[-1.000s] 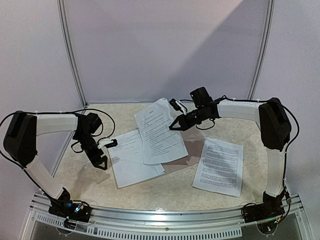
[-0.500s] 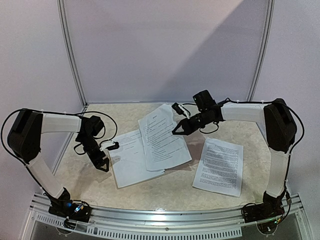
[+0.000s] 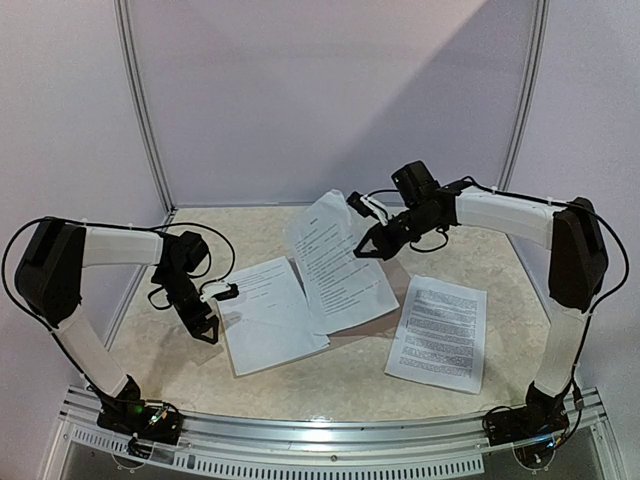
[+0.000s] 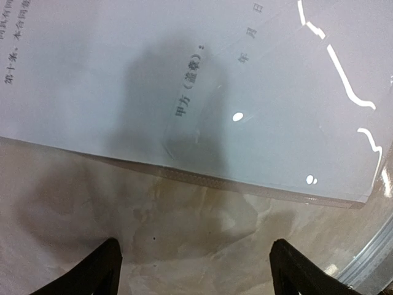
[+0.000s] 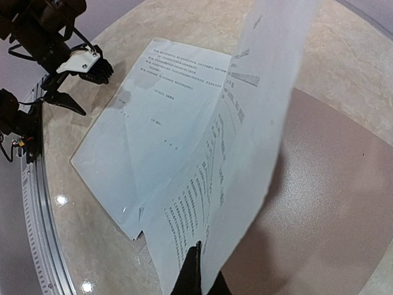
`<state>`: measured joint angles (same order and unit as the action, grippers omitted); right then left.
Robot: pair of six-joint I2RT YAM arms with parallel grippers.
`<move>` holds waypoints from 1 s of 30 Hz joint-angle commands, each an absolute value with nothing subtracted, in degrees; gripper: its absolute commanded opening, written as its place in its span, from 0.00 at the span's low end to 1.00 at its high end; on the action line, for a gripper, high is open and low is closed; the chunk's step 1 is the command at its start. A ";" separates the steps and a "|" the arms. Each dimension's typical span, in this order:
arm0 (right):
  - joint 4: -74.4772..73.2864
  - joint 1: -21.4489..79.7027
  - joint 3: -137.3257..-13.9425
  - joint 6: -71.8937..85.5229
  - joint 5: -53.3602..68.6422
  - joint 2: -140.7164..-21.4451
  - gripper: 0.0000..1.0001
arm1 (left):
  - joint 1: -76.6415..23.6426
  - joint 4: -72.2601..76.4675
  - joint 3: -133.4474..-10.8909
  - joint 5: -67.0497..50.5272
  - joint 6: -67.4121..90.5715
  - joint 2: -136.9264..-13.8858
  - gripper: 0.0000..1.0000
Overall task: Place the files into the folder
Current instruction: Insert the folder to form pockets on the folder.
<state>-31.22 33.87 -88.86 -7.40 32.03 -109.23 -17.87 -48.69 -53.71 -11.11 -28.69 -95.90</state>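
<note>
My right gripper (image 3: 366, 246) is shut on the right edge of a white printed sheet (image 3: 338, 262), held lifted and curling. In the right wrist view the closed jaws (image 5: 198, 261) pinch this sheet (image 5: 245, 141) above the brownish-tan folder (image 5: 334, 184). A second file (image 3: 268, 315), glossy on top, lies flat at left; it also shows in the right wrist view (image 5: 153, 117). A third file (image 3: 438, 332) lies at right. My left gripper (image 3: 205, 326) is open and empty, just off the left file's edge (image 4: 184, 92), its fingertips (image 4: 105, 267) over bare table.
The tabletop (image 3: 330, 375) is beige marble-patterned, with a metal rail (image 3: 330, 440) along the near edge and white walls around it. My left arm's gripper shows in the right wrist view (image 5: 77, 70) at the far left.
My right gripper has moved right and up with the sheet, lifting it. My left gripper shifted slightly, then stayed still.
</note>
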 commanded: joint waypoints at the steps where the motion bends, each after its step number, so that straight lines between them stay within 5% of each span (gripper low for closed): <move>1: -35.16 34.84 -90.96 -9.88 31.20 -108.29 0.00 | -18.85 -47.71 -53.53 -12.52 -28.70 -96.35 0.86; 30: -22.41 36.56 -88.72 3.28 41.03 -114.54 0.00 | -18.87 -47.29 -53.04 -13.44 -28.77 -95.63 0.86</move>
